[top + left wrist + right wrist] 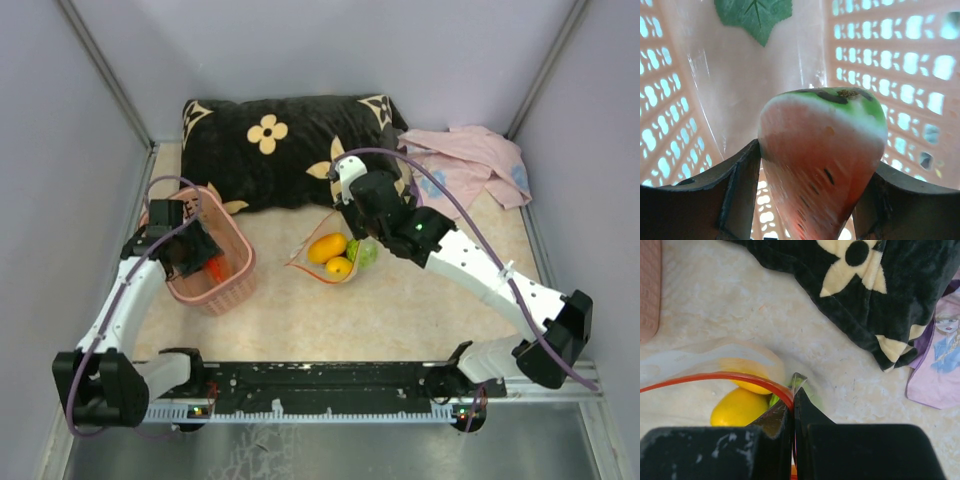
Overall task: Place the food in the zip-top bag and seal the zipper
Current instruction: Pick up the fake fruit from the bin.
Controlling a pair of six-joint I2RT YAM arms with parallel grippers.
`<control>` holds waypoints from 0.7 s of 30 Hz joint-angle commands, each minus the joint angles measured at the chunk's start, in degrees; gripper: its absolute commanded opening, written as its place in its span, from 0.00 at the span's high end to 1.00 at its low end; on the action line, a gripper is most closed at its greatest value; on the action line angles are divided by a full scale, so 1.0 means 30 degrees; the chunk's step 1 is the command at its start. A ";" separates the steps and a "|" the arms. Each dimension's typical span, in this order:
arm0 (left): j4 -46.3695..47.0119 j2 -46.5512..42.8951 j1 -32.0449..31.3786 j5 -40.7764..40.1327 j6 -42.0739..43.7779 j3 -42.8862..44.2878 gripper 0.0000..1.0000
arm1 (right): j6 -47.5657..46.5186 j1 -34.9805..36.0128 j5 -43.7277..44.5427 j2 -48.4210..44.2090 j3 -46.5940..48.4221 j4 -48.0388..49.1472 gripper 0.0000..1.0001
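A: L hand (197,255) status?
B: Down inside pink basket (228,296), part open, clamped on watermelon slice (822,150).
A: R hand (794,395)?
B: Pinched fully shut on zipper (715,376).
A: Zip-top bag (308,262)?
B: On bench (300,325), just right of basket; yellow fruits (328,247) + green pc (366,252) inside.

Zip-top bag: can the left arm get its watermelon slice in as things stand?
Probably yes. The right gripper pinches the zipper, holding it lifted, and bare table lies between basket and bag. The left gripper must lift the watermelon slice out first.
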 commanded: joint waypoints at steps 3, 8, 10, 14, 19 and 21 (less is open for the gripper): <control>-0.0348 -0.3014 0.0053 0.0245 0.0667 0.1708 0.69 | 0.0626 -0.0059 -0.0289 0.0578 0.1599 0.0807 1.00; -0.0131 -0.4417 0.0060 0.1808 0.1457 0.3365 0.69 | 0.1321 -0.0059 -0.0759 0.0970 0.2190 0.0925 1.00; 0.0118 -0.4722 0.0054 0.3200 0.1851 0.3795 0.70 | 0.1455 -0.0044 -0.0861 0.1097 0.2426 0.0908 1.00; 0.1798 -0.5542 -0.0018 0.6550 0.2241 0.4078 0.72 | 0.1434 -0.0074 -0.0999 0.1448 0.3005 0.0537 1.00; 0.3900 -0.6153 -0.0496 0.9577 0.1482 0.4262 0.72 | 0.1662 -0.0051 -0.1040 0.1605 0.3434 0.0365 1.00; 0.4920 -0.6323 -0.0847 1.0253 0.0794 0.4161 0.73 | 0.1880 -0.0059 -0.1056 0.1674 0.3609 0.0323 1.00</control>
